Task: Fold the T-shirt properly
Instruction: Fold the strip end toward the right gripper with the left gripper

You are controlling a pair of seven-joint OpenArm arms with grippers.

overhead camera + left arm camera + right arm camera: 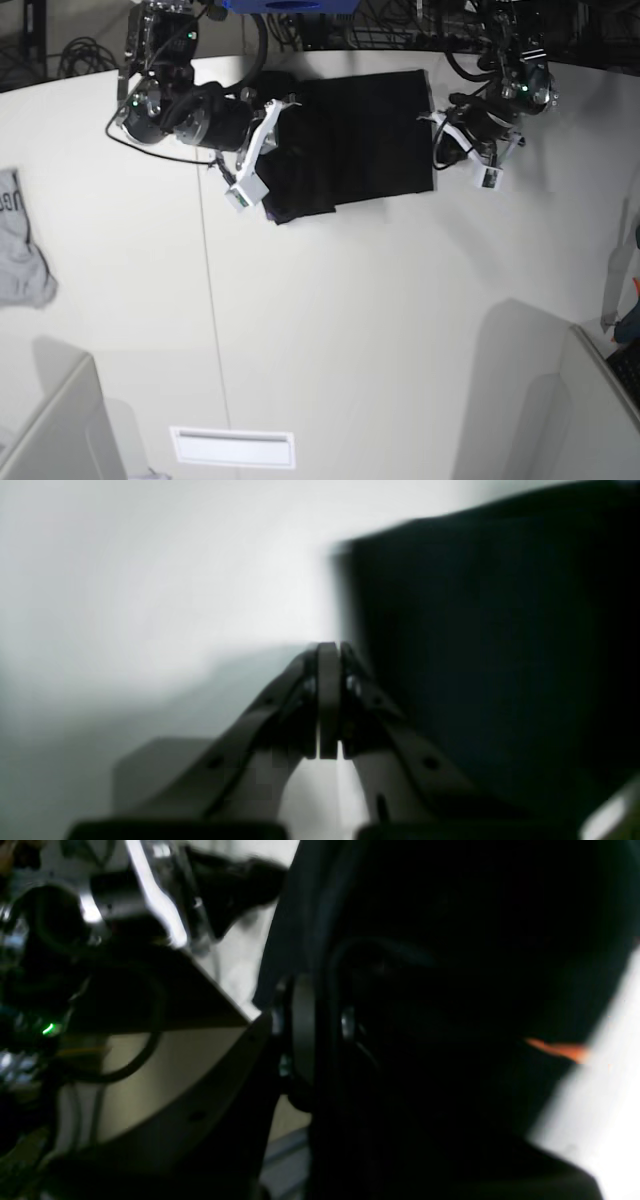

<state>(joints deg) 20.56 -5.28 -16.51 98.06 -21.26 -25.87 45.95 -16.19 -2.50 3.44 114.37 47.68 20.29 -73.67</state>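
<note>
— Black cloth is the landmark we go by: the T-shirt (350,140) lies folded into a rough rectangle at the far end of the white table (330,340). Do we agree on that?

— We do. One lower corner of it hangs out past the rest, on the side towards the right gripper (268,150).

— How do we read that gripper's fingers?

— In the right wrist view we see them pressed onto a fold of the T-shirt's dark cloth (450,990), with fabric running between the pads (302,1030). A small orange streak (557,1049) shows on the cloth there. From the base view the gripper sits right at the T-shirt's edge, over the cloth.

— And the left gripper (447,150)?

— We find it just beside the opposite edge of the T-shirt. In the left wrist view its fingers (327,700) are pressed together with nothing between them, and the T-shirt (490,670) fills the side of that blurred picture. Whether the tips touch the cloth we cannot tell.

— Anything else on the table?

— Well apart from the T-shirt, at the table's edge beyond the right arm, we see a grey garment (20,250) with dark lettering. Near the front edge, far from the T-shirt, lies a pale rectangular label (232,447).
</note>
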